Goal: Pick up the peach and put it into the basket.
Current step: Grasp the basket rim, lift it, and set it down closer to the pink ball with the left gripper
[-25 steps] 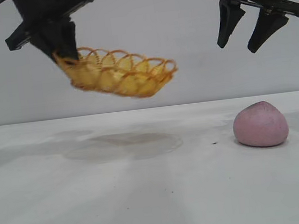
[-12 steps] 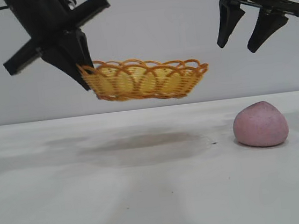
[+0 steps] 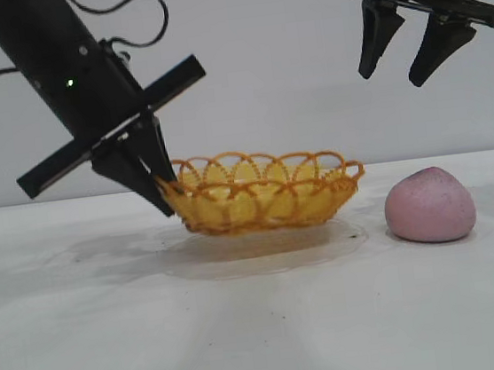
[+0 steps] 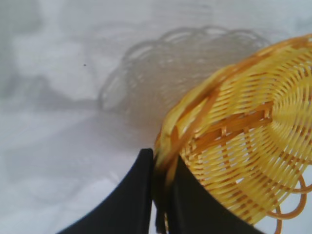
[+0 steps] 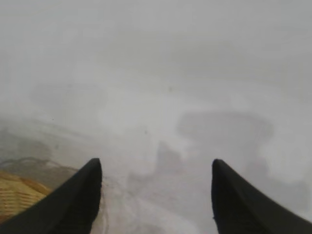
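We find the peach [image 3: 430,206] on the tabletop [image 3: 263,326] below the released right claw [image 3: 410,52]; left claw [image 3: 160,188] grips the wicker basket [image 3: 266,196].

Spread black fingers [image 5: 73,200], basket [image 5: 17,197] corner

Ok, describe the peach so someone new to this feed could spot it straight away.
Start at the white table and find the yellow wicker basket that the left gripper grips by its rim. The peach lies just to its right, below the raised right gripper. It is the only dusty-pink, rounded, solid thing there.
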